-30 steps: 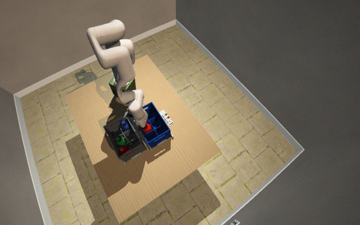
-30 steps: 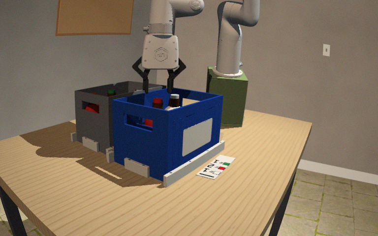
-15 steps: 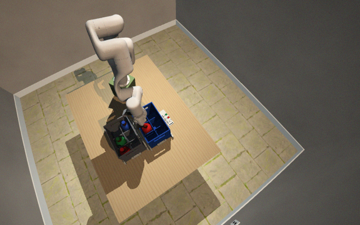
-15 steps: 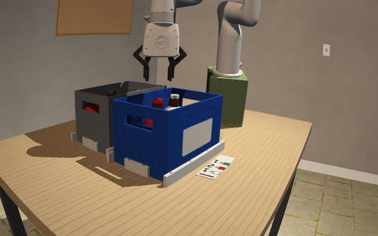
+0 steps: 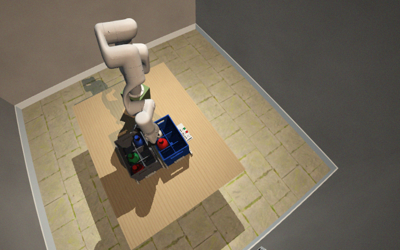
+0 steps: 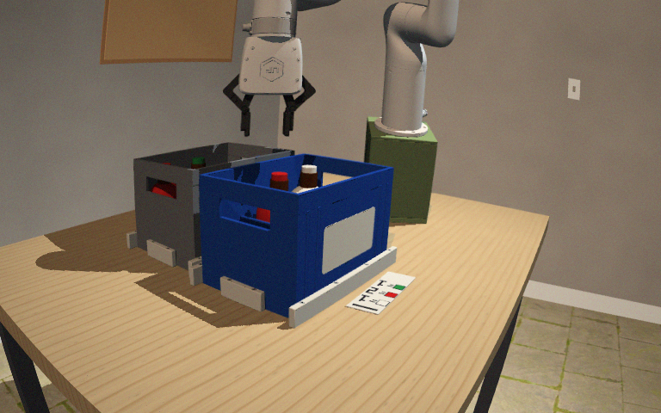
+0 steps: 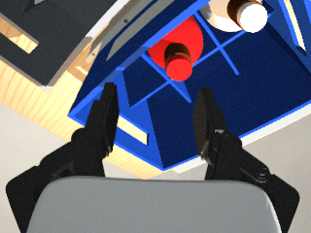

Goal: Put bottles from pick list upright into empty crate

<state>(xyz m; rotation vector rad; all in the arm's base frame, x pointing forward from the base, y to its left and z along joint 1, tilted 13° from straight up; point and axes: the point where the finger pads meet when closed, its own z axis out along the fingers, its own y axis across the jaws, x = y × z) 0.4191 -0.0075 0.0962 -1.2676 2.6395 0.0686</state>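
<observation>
Nearest you, the pick list [image 5: 182, 129] [image 6: 379, 292] reads 1x white, 2x red, 1x green. Beyond, the blue crate [image 5: 178, 130] [image 6: 248, 253] [image 7: 119, 69] holds one red bottle [image 5: 161, 144] [image 6: 279, 180] [image 7: 180, 65] and one white-capped bottle [image 6: 308, 175] [image 7: 253, 16]. Your gripper [image 5: 152, 140] [image 6: 267, 132] [image 7: 156, 99] hangs above, fingers apart, gripping nothing; swinging low could clip necks. Farther, the grey crate [image 5: 123, 162] [image 6: 163, 218] [image 7: 49, 53] keeps green and red; miscounting spoils the order.
</observation>
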